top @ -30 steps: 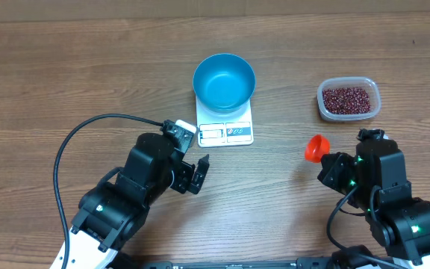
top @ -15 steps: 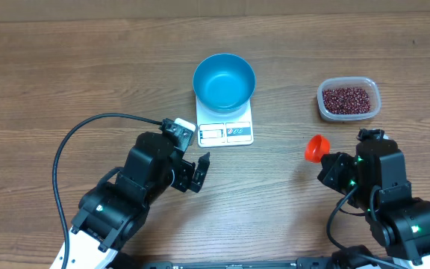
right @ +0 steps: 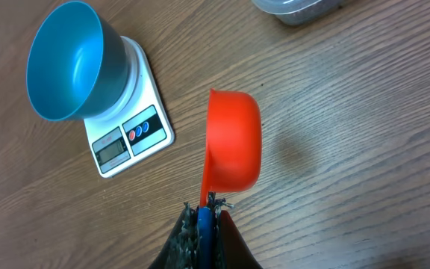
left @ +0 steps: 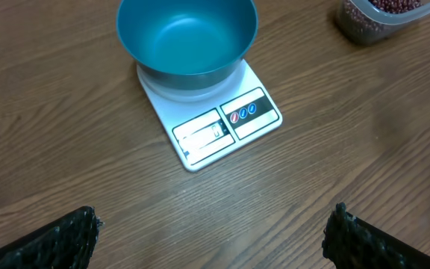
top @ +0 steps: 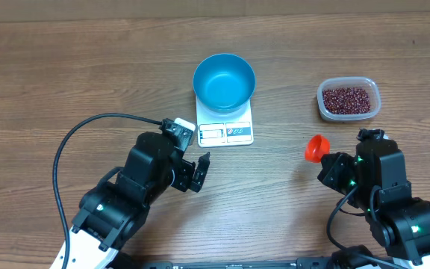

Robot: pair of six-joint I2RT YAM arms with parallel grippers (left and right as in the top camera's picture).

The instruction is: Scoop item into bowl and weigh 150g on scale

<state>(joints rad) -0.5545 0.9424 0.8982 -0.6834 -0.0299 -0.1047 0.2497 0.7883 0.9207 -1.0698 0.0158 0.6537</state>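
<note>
Within right hand (right: 203, 212), scoop (right: 234, 142) handle (half-hidden)

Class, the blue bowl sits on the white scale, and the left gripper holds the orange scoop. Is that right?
No. The right gripper holds the orange scoop, as the right wrist view shows; the left gripper is open and empty. The blue bowl does sit on the white scale.

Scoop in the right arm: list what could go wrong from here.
The right jaws pinch only the handle's end of the scoop, so a load of beans may twist it and spill. The bowl sits on a scale no wider than itself; a knock from the scoop could shift it off.
</note>
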